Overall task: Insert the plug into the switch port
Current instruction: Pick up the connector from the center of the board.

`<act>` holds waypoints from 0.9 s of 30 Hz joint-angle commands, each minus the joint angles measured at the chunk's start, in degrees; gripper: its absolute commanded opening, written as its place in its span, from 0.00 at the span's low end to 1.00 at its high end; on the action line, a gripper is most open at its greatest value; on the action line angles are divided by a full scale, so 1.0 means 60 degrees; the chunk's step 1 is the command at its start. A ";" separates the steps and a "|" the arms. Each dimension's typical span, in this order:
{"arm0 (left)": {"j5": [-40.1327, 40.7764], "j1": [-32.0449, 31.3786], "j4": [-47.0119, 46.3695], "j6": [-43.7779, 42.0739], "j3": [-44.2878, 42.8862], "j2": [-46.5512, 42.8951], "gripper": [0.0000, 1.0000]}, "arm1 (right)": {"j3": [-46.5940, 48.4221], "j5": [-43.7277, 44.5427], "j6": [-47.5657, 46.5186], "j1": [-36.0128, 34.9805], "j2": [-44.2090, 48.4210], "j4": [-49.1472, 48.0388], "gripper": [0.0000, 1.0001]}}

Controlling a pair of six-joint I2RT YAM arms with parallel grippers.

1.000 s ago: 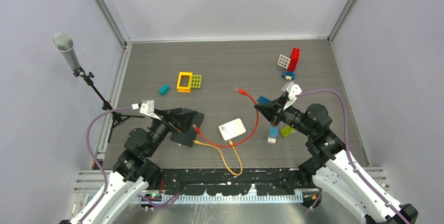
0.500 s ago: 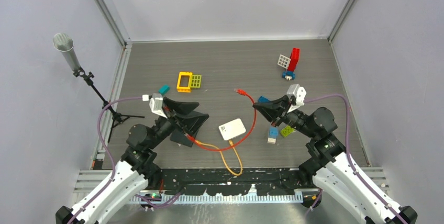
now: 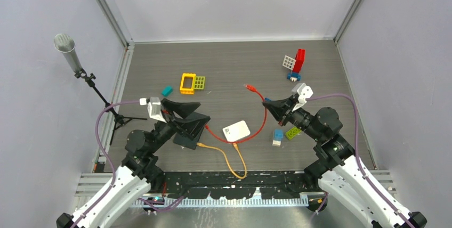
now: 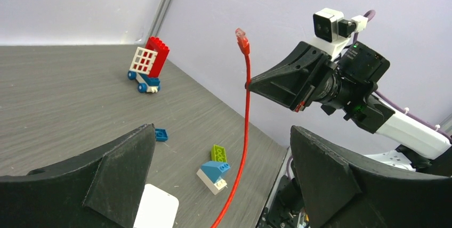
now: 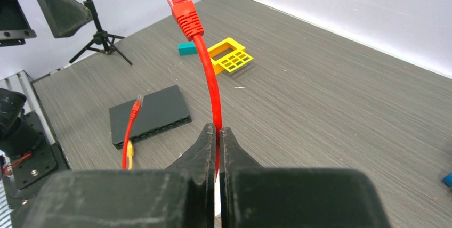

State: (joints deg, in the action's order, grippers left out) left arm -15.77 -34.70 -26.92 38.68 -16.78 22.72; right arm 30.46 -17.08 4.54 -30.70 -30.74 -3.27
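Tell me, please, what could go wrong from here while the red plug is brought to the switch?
1. The right claw pinches the red cable well below its plug, so the plug may bend aside when pressed against a port.
2. The cable's other end hangs free near the switch beside the yellow cable; pulling could drag or tangle them.
3. The open left claw hangs above the switch, so the arms might collide.
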 commanded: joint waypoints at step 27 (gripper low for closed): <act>-0.2839 0.0055 -0.2869 0.0276 0.0037 0.0289 0.90 | 0.0502 1.2144 -0.9935 -1.0428 -0.3262 -0.5904 0.01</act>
State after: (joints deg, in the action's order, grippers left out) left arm -28.49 -34.70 -42.54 41.56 -16.80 27.03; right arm 33.85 50.59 -49.04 -92.12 -50.19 -28.49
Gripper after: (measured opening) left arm 0.930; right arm 0.037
